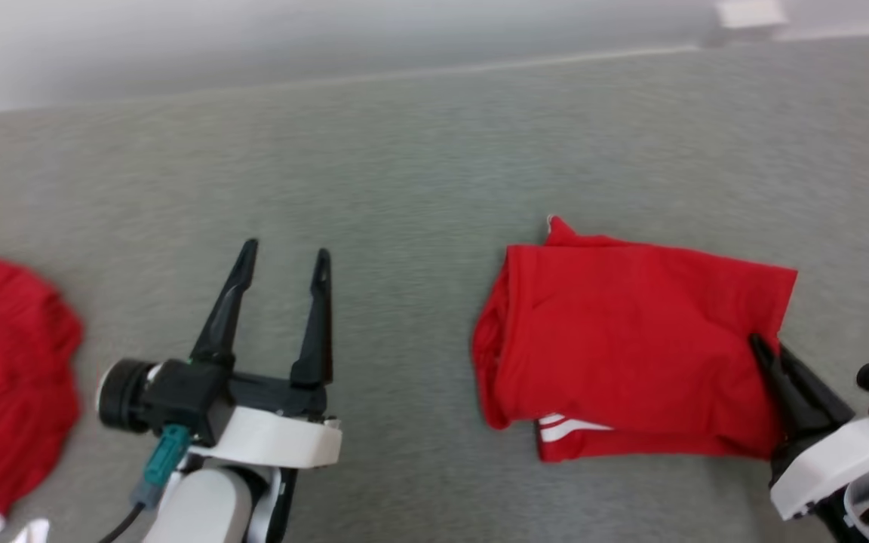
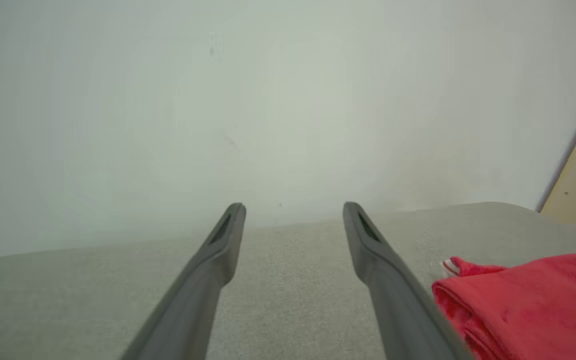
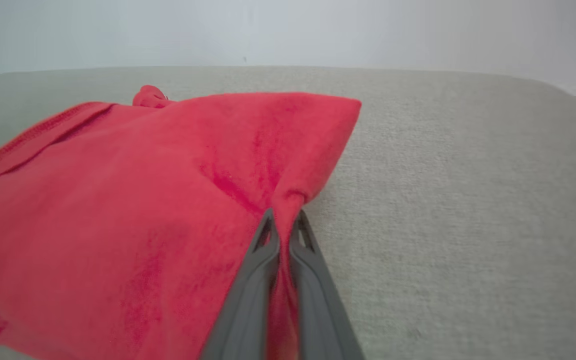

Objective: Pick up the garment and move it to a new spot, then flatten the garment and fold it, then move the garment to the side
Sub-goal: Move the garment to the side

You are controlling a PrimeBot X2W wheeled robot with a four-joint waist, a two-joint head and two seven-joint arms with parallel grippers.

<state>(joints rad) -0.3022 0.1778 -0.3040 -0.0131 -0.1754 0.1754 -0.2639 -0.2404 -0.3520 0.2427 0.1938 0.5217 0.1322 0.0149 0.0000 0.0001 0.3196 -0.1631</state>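
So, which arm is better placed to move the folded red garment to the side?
Probably the right: the right gripper is shut on the right edge of the folded garment. The left gripper hangs open, apart from it.

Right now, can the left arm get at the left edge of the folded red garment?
Probably yes. The left gripper is open, and bare grey surface lies between it and the folded red garment. The right gripper pinches its right edge, out of that path.
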